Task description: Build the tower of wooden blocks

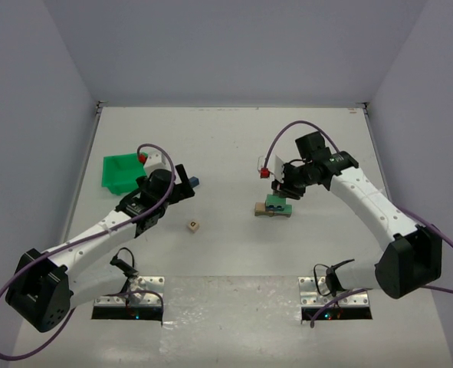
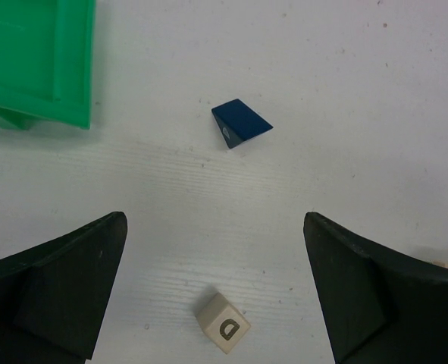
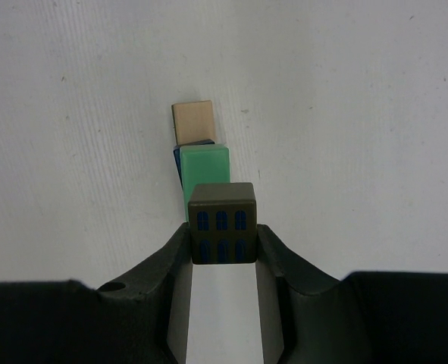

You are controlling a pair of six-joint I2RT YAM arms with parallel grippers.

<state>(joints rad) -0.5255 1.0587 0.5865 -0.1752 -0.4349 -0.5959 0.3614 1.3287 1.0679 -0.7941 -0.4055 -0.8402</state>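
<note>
The white tabletop (image 1: 234,138) carries everything. The right arm (image 1: 372,203) reaches in from the right, and the left arm (image 1: 88,238) stretches from the left toward the middle. A green bin (image 1: 123,172) sits near the left edge, just beyond the left arm's wrist.

The wood block tower (image 1: 274,205) stands right of centre. It has a tan bar (image 3: 192,121) at the bottom, a green block (image 3: 205,171) on top, and a sliver of blue showing between them in the right wrist view.

The right fingers (image 3: 174,265) are closed on a brown block (image 3: 222,231) with blue window marks. They hold it at the near end of the green block; whether the two touch cannot be told.

The left fingers (image 2: 64,280) are spread wide and hold nothing. Ahead of them lies a blue block (image 2: 241,123), tilted on the tabletop. Between the two fingers lies a pale cube (image 2: 222,327) marked with a D, well apart from the tower.
</note>
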